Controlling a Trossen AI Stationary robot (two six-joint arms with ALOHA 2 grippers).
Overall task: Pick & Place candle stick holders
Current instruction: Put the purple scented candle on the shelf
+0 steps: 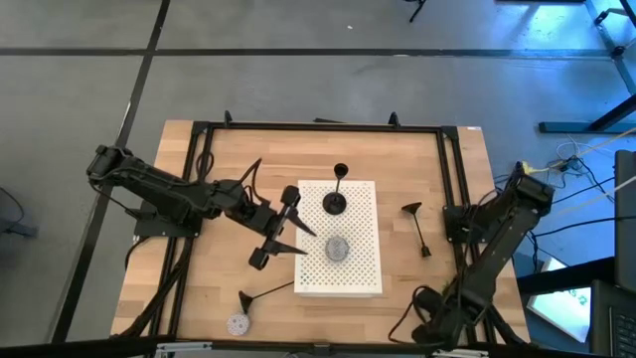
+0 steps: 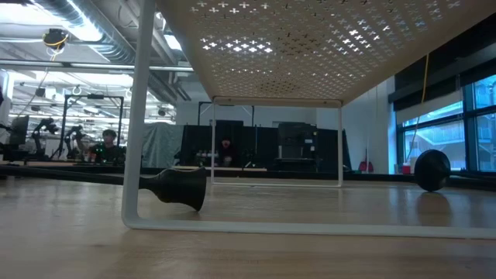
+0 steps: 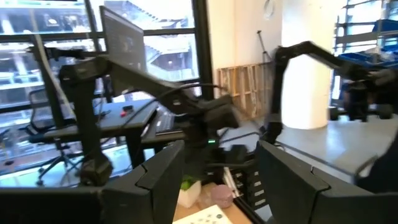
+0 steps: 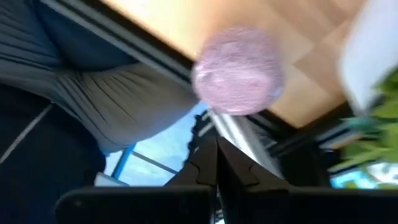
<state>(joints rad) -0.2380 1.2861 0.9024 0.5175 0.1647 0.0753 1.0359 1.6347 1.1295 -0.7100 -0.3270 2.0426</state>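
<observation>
Black and slim, three candle stick holders are showing in the high view. One holder (image 1: 337, 191) is standing upright on the white perforated stand (image 1: 368, 268), near its far edge. A second holder (image 1: 417, 229) is lying on its side on the wooden worktop (image 1: 219, 268) just beside the stand's right edge, between the stand and the right arm. A third holder (image 1: 263, 294) is lying tilted on the worktop near the stand's front left corner, with a small round grey disc (image 1: 237, 324) lying close to its end. Another grey disc (image 1: 336, 249) is resting on the stand, nearer than the upright holder.

In the low view, a holder (image 2: 172, 186) is lying on its side on the worktop beside a white leg of the stand (image 2: 136, 155), whose perforated top is spreading overhead.

The left gripper (image 1: 281, 226) is hanging over the left edge of the stand, and its fingers (image 3: 163, 180) are standing partly apart and holding nothing. The right gripper (image 4: 216, 163) is waiting low at the front right corner of the worktop, with its fingers pressed together on nothing.

A person is sitting far behind in the room (image 2: 108, 143).
</observation>
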